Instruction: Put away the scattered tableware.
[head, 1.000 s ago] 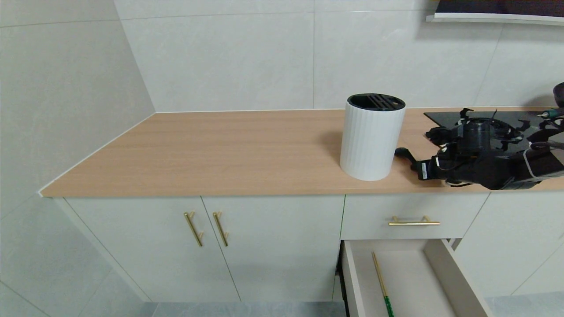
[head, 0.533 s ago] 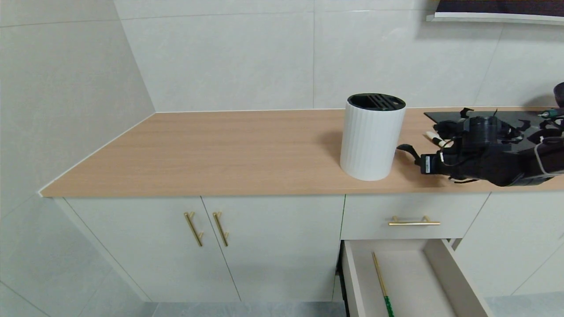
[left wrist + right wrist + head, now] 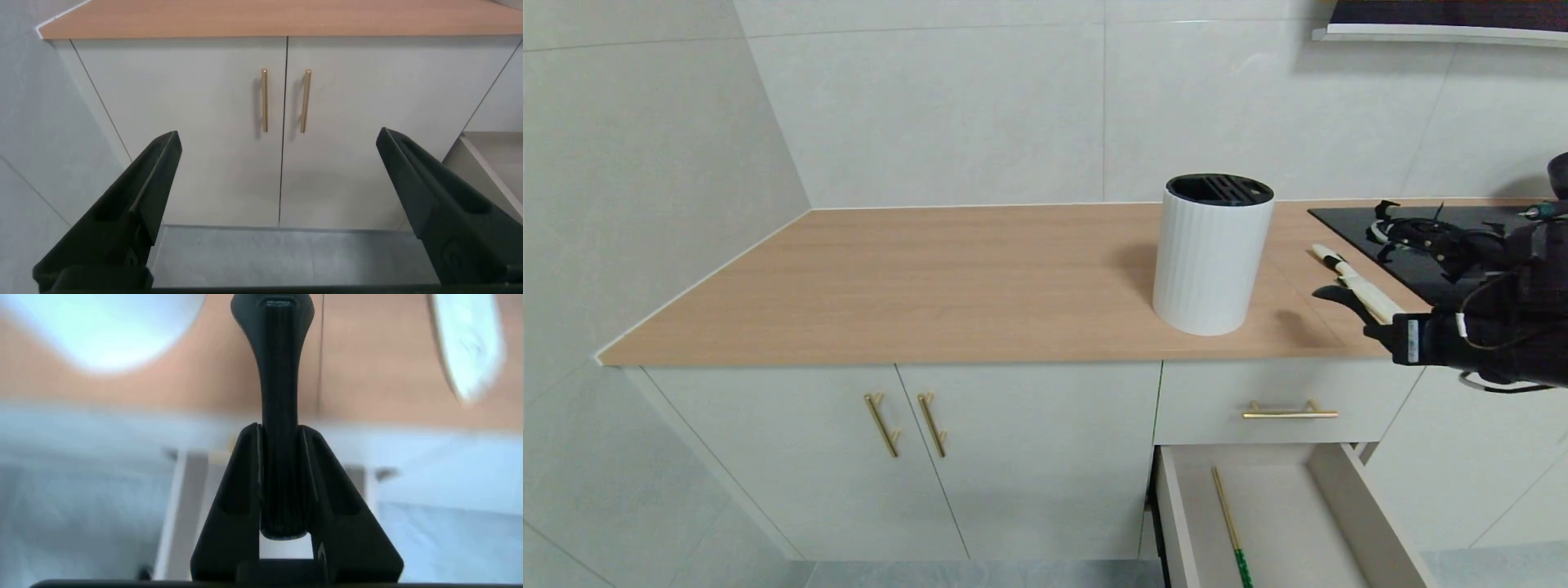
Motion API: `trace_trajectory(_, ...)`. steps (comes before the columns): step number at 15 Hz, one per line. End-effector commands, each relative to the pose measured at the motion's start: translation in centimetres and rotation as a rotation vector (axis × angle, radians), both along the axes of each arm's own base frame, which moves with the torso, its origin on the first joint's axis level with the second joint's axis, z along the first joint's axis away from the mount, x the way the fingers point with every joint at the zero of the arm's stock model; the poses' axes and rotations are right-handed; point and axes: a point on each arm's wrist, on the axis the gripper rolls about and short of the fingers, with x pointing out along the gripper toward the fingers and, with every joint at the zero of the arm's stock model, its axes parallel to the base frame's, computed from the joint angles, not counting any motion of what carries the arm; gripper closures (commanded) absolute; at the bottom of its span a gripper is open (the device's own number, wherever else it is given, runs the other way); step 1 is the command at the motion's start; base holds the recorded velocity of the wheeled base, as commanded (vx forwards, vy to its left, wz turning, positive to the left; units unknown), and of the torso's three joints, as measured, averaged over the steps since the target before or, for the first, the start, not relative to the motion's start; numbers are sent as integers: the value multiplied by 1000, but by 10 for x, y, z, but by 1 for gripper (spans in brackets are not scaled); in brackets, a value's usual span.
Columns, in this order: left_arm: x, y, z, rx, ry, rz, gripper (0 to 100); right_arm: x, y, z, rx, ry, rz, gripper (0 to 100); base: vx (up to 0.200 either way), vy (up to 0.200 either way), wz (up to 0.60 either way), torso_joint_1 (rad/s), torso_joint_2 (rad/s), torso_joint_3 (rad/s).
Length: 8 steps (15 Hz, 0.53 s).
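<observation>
- White knife (image 3: 1354, 282) on counter (image 3: 931, 278), just past right gripper (image 3: 1327, 292) tips, slightly to one side; jaws nearly closed.
- Left gripper (image 3: 278, 143) jaws spread wide, facing cabinet doors (image 3: 204, 122).

Blk arm (image 3: 1494, 343), white label (image 3: 1413, 343), loose cables (image 3: 1474, 306), ribbed R end effector (image 3: 1331, 294)

A white ribbed cylindrical holder (image 3: 1213, 265) stands on the wooden countertop (image 3: 931, 286), with wide passage to its left. A cream-handled utensil (image 3: 1356, 282) lies in the narrow gap between the holder and the black hob (image 3: 1421, 237). Below, the open white drawer (image 3: 1347, 506) has room beside one gold-and-green chopstick (image 3: 1229, 527).
</observation>
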Motion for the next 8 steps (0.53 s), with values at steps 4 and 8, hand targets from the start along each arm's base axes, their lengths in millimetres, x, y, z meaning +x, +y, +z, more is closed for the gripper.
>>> trace_trajectory(4, 0, 0, 0, 0, 1, 1, 0, -66, 0, 7, -40, -46, 39, 100, 0, 0, 0, 0, 0, 0)
trace_trajectory(8, 0, 0, 0, 0, 1, 1, 0, -69, 1, -3, -64, -15, 90, 100, 0, 0, 0, -52, 109, 68)
